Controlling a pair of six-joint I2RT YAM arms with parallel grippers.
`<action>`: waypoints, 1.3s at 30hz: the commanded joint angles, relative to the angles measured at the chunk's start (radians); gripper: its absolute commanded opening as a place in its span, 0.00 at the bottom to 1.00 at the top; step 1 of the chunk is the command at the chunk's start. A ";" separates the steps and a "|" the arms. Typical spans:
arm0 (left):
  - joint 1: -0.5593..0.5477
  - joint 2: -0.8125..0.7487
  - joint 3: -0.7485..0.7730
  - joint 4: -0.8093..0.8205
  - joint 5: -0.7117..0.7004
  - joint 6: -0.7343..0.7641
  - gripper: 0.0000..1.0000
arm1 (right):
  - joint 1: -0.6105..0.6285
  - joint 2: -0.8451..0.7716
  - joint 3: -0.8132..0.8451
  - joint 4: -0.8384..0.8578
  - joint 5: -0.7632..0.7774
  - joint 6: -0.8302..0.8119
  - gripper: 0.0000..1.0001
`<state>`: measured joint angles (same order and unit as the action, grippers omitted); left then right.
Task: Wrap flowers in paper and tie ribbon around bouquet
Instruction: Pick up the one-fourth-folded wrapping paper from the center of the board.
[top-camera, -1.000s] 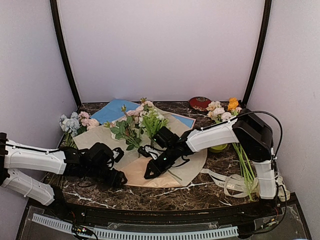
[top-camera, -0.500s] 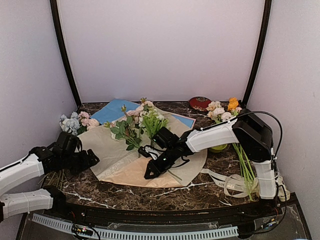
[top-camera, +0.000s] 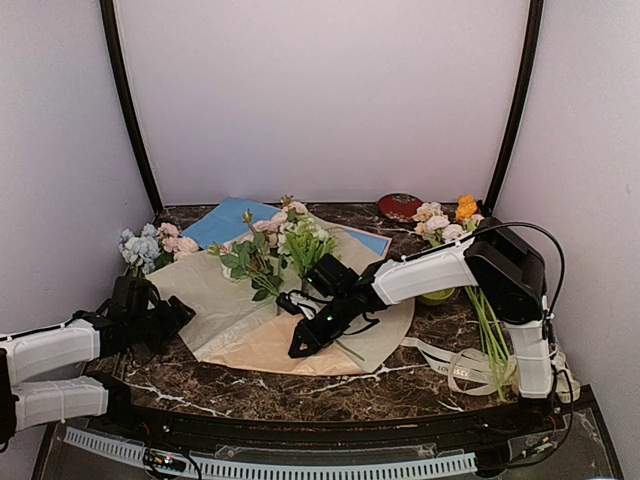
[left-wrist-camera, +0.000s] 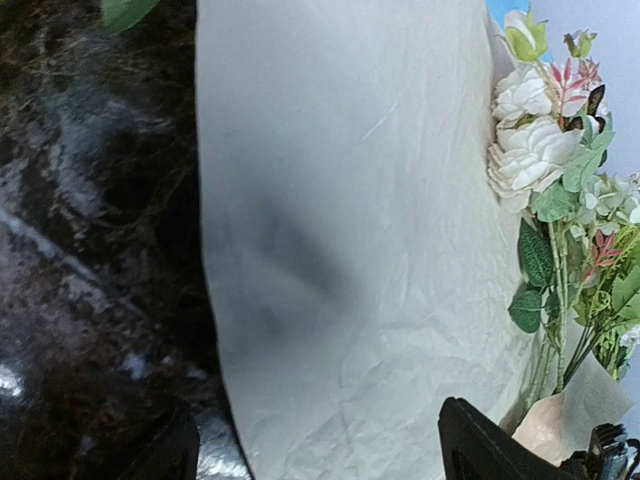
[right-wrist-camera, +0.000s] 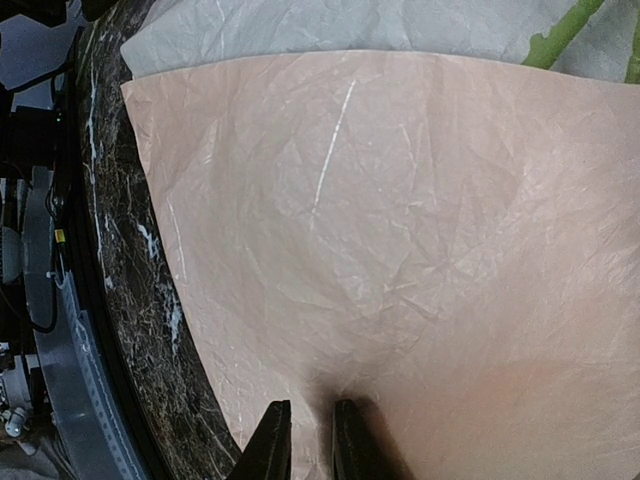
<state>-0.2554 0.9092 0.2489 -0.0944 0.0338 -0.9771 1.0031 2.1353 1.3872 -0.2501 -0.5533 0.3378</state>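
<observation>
The flowers (top-camera: 290, 245) lie on the paper (top-camera: 215, 295), stems under its folded flap; the right gripper (right-wrist-camera: 308, 440) pinches that flap, jaws narrow; the left gripper (top-camera: 180, 312) gapes wide at the paper's left edge.

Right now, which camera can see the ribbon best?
The top external view. The ribbon lies looped on the table at the right, all in sight. The left wrist view shows only paper, flowers and table; the right wrist view mostly paper. Neither shows any ribbon.
</observation>
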 joint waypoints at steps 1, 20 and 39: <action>0.005 0.099 -0.036 0.122 0.097 0.018 0.84 | -0.003 0.011 -0.007 -0.003 0.009 -0.006 0.16; 0.004 -0.030 -0.020 0.201 0.152 0.118 0.00 | 0.015 0.048 0.123 -0.074 0.000 -0.054 0.18; -0.172 0.127 0.294 0.032 0.072 0.309 0.00 | -0.029 0.124 0.141 -0.080 0.000 0.023 0.17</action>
<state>-0.4137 0.9962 0.4728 -0.0036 0.1436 -0.7315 0.9855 2.2303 1.5429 -0.3149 -0.5690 0.3576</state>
